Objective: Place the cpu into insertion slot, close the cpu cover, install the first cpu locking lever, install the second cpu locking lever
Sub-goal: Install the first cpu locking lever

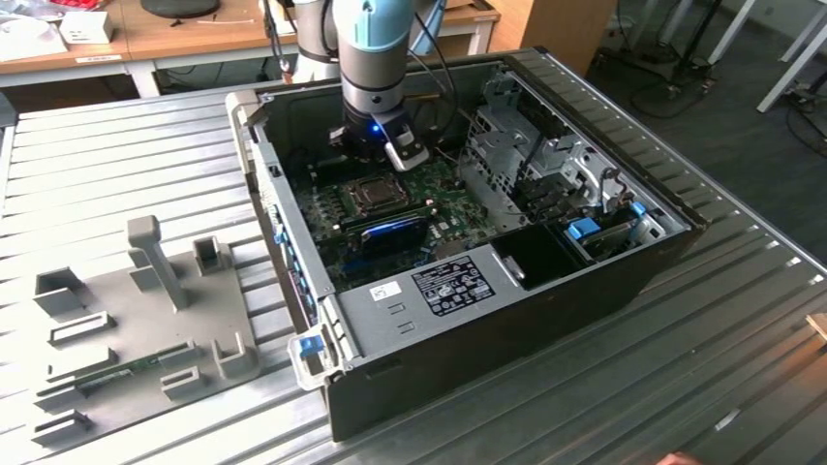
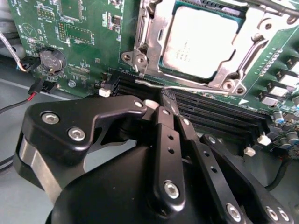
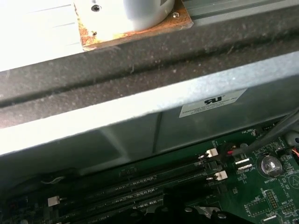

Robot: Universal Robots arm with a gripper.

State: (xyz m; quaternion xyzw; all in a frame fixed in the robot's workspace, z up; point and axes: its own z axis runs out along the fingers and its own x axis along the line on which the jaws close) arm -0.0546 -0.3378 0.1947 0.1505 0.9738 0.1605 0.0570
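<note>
Beneath the claw (image 1: 391, 153), the ribbed metal worktop (image 1: 116, 165) carries an open computer case (image 1: 517, 320) lying on its side. A grey fixture tray (image 1: 142, 320) lies well apart from the claw, toward the exterior view's left. Inside the case, the green circuit board (image 2: 88, 28) spreads directly under the claw, and the black memory slots (image 2: 219, 119) lie between the claw and the socket.

The insertion slot (image 1: 349, 199) sits near the claw, toward the middle of the board. The cpu cover (image 2: 254, 23), a silvery frame plate, appears to lie flat over it. The cpu (image 2: 201, 39) is seated inside, its pale face showing through the cover's window, just beyond the fingertips.

1 cpu locking lever (image 2: 196, 88), a thin silvery rod, runs along the socket edge nearest the claw. Its bent end reaches the fingertips. The claw's 2 fingers are drawn narrow, with the tips close together right at that bent end. I cannot tell whether they pinch the rod or only touch it.

The cpu is likely light, thin and fragile, best left alone now that it is seated. The lever looks like stiff, springy wire, smooth and apt to slip. Its hooked end is probably the right place to take hold, as it gives the most leverage and stays clear of the cover and the board's small parts.
</note>
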